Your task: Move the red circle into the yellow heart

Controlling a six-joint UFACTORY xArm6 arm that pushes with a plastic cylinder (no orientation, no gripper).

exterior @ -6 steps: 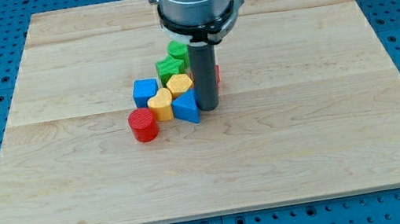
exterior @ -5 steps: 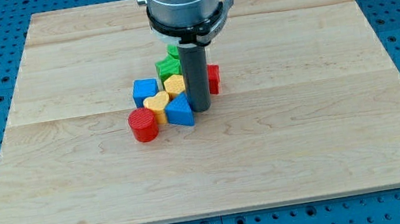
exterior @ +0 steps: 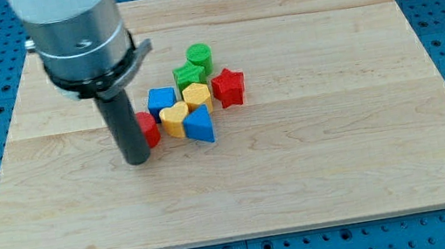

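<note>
The red circle (exterior: 150, 130) sits left of the yellow heart (exterior: 173, 119), close against it, and is partly hidden behind my rod. My tip (exterior: 138, 161) rests on the board at the red circle's left and slightly below it, touching or nearly touching it. The yellow heart is in the middle of the block cluster, with a blue triangle (exterior: 200, 125) on its right.
A blue cube (exterior: 162, 100) sits above the heart. A yellow block (exterior: 197, 95), a green block (exterior: 190, 76), a green cylinder (exterior: 199, 57) and a red star (exterior: 228, 87) lie to the view's upper right. The wooden board (exterior: 340, 142) lies on a blue pegboard.
My rod has swung from the right side of the cluster over to the left of the red circle. The red circle now sits slightly higher and further left.
</note>
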